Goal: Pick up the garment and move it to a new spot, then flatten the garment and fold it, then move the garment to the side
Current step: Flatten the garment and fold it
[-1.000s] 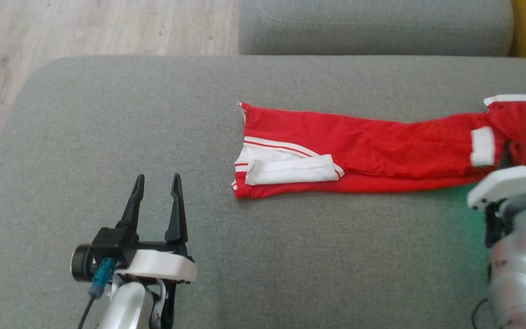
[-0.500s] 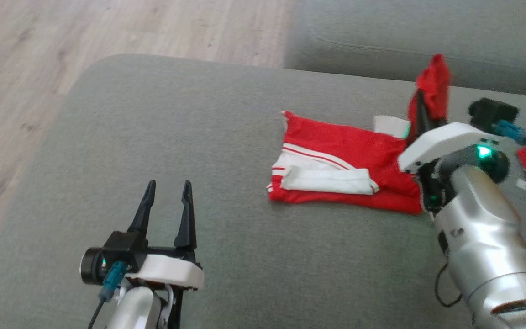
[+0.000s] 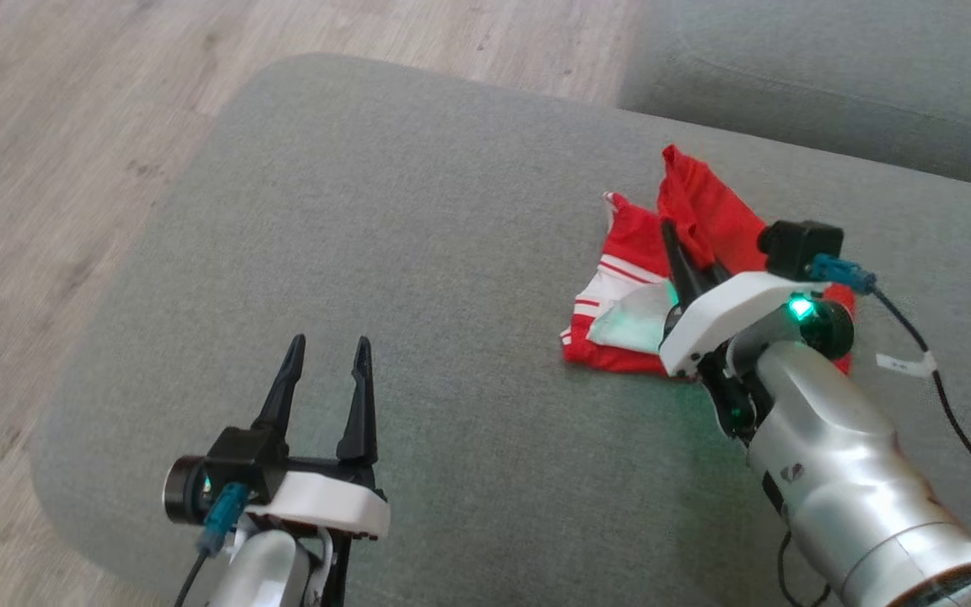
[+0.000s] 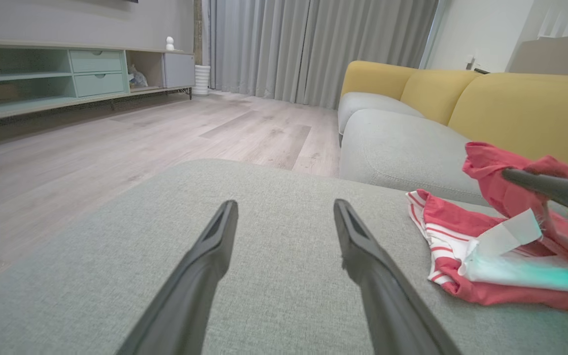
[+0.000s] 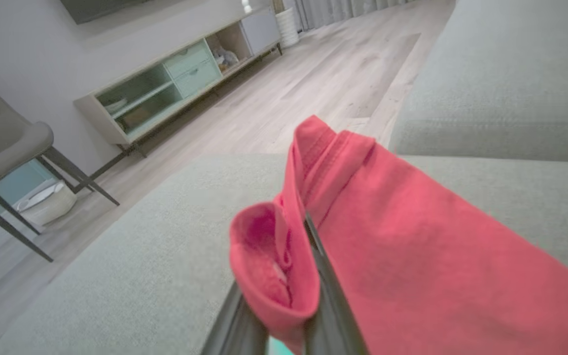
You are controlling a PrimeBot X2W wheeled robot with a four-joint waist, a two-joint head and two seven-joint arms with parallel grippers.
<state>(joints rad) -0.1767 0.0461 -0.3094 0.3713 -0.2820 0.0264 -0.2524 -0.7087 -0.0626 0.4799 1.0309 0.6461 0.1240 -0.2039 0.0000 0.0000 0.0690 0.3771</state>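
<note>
Surface: a grey fabric ottoman (image 3: 452, 211) is seen from the head view, and the garment is carried on its right half.
Left gripper: the left gripper (image 3: 329, 341) is held at the near left above bare fabric, with its fingers spread wide and nothing between them. It is kept well apart from the garment.
Right arm: a silver forearm is seen rising from the lower right corner, with a green light lit at the wrist.
Cable: a dark cable (image 3: 941, 396) with a white tag is seen trailing from the wrist camera to the right.
Right gripper: the right gripper (image 3: 669, 232) is pressed together on a red edge of the garment. In the right wrist view, cloth is seen wrapped over the fingers and draped away to the right.
Garment: the garment (image 3: 633, 240) is red with white bands. Its lower part is laid folded flat on the ottoman, while the pinched part is held up above it. A white strip on the resting part is tinted green by the wrist light.
Sofa: a grey sofa (image 3: 789, 76) seat is seen beyond the ottoman, with yellow backrests shown in the left wrist view.
Floor: a pale wood floor (image 3: 72, 126) is seen left of and beyond the ottoman.
Far wall: a low cabinet (image 4: 67, 74) with pale green drawers and grey curtains (image 4: 313, 44) are seen in the left wrist view.
</note>
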